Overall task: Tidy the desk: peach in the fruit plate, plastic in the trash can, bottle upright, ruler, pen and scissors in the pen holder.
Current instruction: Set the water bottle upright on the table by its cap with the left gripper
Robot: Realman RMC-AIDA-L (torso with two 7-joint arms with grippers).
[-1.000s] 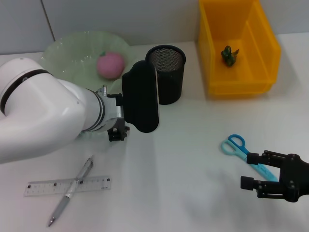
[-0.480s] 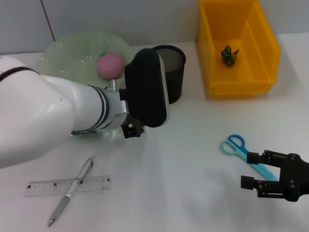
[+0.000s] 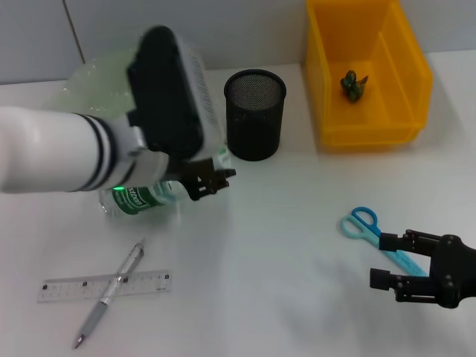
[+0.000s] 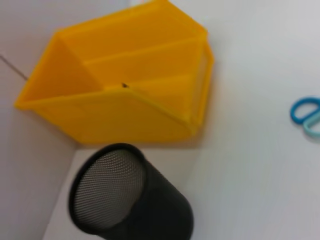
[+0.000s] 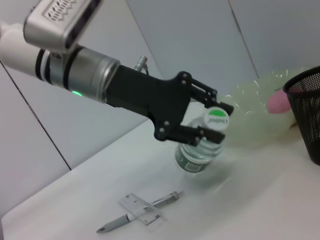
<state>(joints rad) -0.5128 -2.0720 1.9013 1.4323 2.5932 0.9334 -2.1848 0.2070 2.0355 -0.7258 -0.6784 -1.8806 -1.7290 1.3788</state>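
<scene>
My left gripper (image 3: pixel 214 178) (image 5: pixel 216 121) is shut on the neck of the clear bottle (image 3: pixel 137 198) (image 5: pixel 196 156), just below its green cap. The bottle stands tilted in front of the fruit plate (image 3: pixel 88 80) (image 5: pixel 252 117). The pink peach (image 5: pixel 279 101) lies on that plate; my arm hides it in the head view. Green plastic (image 3: pixel 354 84) sits in the yellow trash can (image 3: pixel 372 126) (image 4: pixel 125 95). The black mesh pen holder (image 3: pixel 254 115) (image 4: pixel 125 200) has nothing showing in it. At the front left, the pen (image 3: pixel 111 291) crosses the ruler (image 3: pixel 74 288). My right gripper (image 3: pixel 383 262) hovers open over the blades of the blue scissors (image 3: pixel 362 222).
The left forearm (image 3: pixel 52 160) spans the left side of the desk above the plate. A grey wall closes off the back. The trash can stands right of the pen holder.
My left wrist has swung up, and the bottle it grips has come into sight, tilted. The right arm has not moved.
</scene>
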